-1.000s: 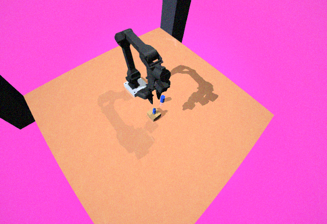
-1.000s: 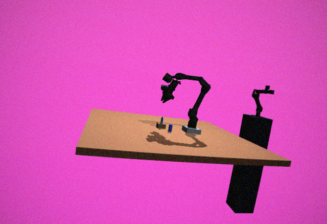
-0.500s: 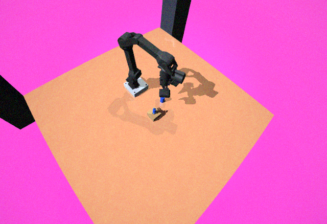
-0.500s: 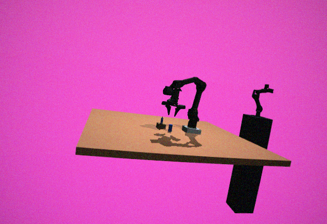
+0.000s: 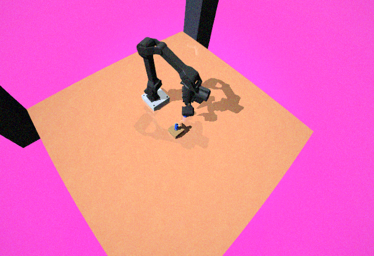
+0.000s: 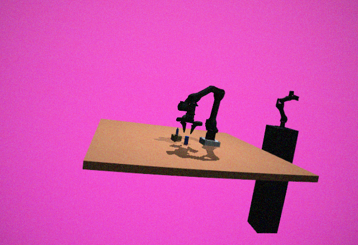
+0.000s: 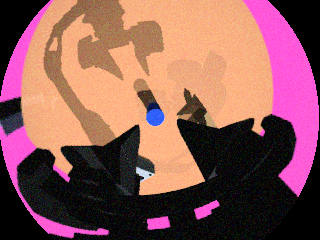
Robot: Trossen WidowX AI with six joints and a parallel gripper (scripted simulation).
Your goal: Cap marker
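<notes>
The blue cap (image 5: 184, 116) (image 6: 186, 140) (image 7: 155, 117) stands upright on the table; in the top view the arm hides most of it. The blue marker (image 5: 176, 126) (image 6: 177, 131) stands upright in the small tan holder block (image 5: 174, 132) (image 6: 175, 137), a short way from the cap. In the wrist view the right finger hides marker and block, apart from shadows beside it. My gripper (image 6: 187, 132) (image 7: 158, 124) is open and empty and points down, its fingertips a little above the cap, which shows between and just beyond the tips in the wrist view.
The arm's pale base (image 5: 163, 102) (image 6: 209, 142) stands on the orange table (image 5: 181, 201) (image 6: 130, 152), near the cap. Dark pillars (image 5: 193, 8) (image 6: 277, 144) stand off the table; one carries another small arm (image 6: 280, 111). Arm shadows fall around the cap and block.
</notes>
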